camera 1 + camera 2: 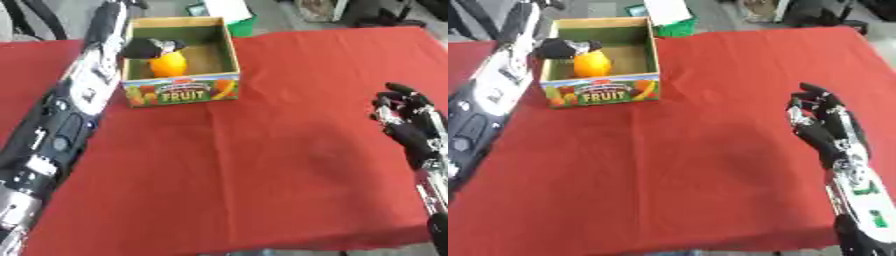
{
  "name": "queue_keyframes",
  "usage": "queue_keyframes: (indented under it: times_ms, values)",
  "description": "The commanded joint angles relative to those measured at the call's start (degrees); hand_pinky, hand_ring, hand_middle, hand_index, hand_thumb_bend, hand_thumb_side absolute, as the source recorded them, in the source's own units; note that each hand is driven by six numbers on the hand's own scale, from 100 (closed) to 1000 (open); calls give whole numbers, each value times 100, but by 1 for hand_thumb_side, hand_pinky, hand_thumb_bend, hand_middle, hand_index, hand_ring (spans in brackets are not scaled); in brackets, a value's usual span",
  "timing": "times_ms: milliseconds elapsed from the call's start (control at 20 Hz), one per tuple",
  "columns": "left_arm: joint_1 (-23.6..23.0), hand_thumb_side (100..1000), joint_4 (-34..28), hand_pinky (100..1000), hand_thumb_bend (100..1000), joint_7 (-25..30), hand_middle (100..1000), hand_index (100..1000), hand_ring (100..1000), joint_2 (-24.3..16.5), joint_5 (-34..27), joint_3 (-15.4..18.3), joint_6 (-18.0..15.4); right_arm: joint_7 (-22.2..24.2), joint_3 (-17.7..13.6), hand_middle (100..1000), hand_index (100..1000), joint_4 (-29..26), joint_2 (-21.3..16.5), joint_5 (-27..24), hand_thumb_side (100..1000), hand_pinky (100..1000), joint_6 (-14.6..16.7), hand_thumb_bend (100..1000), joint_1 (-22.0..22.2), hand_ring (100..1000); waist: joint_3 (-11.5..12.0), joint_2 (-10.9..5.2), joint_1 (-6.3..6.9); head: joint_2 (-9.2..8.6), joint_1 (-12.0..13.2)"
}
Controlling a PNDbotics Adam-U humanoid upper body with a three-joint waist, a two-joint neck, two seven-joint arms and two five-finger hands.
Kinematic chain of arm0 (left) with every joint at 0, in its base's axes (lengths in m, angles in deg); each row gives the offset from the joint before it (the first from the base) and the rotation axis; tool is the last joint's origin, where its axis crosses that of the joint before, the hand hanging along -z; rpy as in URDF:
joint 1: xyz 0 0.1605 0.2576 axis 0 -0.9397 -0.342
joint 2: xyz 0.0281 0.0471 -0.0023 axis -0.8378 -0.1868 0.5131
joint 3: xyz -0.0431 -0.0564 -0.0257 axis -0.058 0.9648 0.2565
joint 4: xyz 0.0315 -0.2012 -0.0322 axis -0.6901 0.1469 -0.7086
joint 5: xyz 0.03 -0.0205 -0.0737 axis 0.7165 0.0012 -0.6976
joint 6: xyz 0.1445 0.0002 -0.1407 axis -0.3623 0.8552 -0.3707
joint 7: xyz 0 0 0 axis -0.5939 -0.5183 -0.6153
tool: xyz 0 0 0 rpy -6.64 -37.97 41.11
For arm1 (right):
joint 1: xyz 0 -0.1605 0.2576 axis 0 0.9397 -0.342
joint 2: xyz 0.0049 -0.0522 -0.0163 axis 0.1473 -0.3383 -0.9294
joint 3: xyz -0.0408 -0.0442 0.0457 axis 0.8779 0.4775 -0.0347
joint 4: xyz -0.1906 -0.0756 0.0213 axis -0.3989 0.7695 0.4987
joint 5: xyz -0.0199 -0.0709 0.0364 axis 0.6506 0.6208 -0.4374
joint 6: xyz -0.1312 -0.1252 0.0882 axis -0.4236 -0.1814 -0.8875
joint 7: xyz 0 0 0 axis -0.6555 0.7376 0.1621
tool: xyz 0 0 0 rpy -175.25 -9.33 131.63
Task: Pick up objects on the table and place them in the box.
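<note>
A cardboard box [182, 93] printed with "FRUIT" stands at the back of the red table. My left hand [150, 47] reaches over its left rim, fingers open above an orange fruit [169, 64] inside the box. I cannot tell whether the orange touches the box floor. My right hand [819, 117] is above the right side of the table, fingers relaxed and holding nothing.
The red tablecloth [262, 150] covers the table. A green and white object [231, 15] sits just behind the box. My long left arm [61, 120] lies along the table's left side.
</note>
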Motion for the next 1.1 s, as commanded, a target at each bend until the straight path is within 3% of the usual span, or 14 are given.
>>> queue_keyframes:
  times_ms: [50, 250, 450, 700, 1100]
  values:
    - [-314, 405, -1207, 819, 629, -159, 761, 712, 856, -372, -907, -18, 90, -41, -89, 675, 809, -68, -122, 2, 143, 654, 28, 100, -46, 752, 114, -110, -6, 73, -74]
    - [-1219, 404, -2493, 809, 594, -390, 760, 709, 858, -617, -1786, 72, 231, -73, -126, 675, 809, -96, -150, -11, 145, 653, 47, 100, -42, 752, 370, -114, -25, 105, -119]
    - [-2046, 408, -3247, 807, 574, -584, 759, 711, 860, -645, -2379, 232, 180, -108, -162, 674, 809, -123, -164, -38, 149, 653, 73, 100, -37, 751, 521, -117, -50, 113, -125]
    - [-2659, 385, -3417, 801, 539, -767, 757, 711, 860, -501, -2712, 409, 46, -171, -206, 674, 808, -148, -175, -60, 151, 652, 117, 100, -30, 750, 657, -124, -85, 123, -98]
    - [-2990, 383, -3342, 797, 525, -895, 749, 707, 852, -319, -2884, 535, -172, -230, -237, 673, 808, -160, -151, -70, 151, 652, 138, 100, 1, 749, 673, -103, -116, 110, -100]
